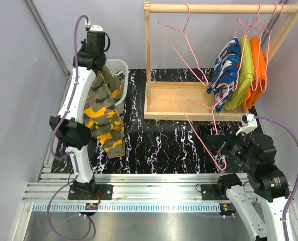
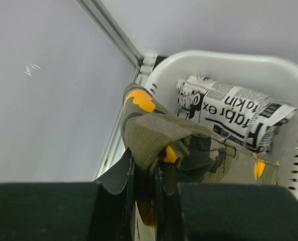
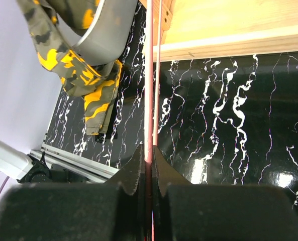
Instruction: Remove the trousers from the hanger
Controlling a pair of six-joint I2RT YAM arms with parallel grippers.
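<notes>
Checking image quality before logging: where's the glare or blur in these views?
Top external: sharp, glare on the metal rail. Left wrist: fingers dark and blurred, camouflage trousers soft. Right wrist: glare patches on the marbled mat; fingers and hanger blurred.

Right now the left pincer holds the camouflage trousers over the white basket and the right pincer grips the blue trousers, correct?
Not quite: the right pincer is shut on a bare pink hanger, as the right wrist view shows; the blue trousers hang on the rack. The left pincer does hold the camouflage trousers over the white basket.
</notes>
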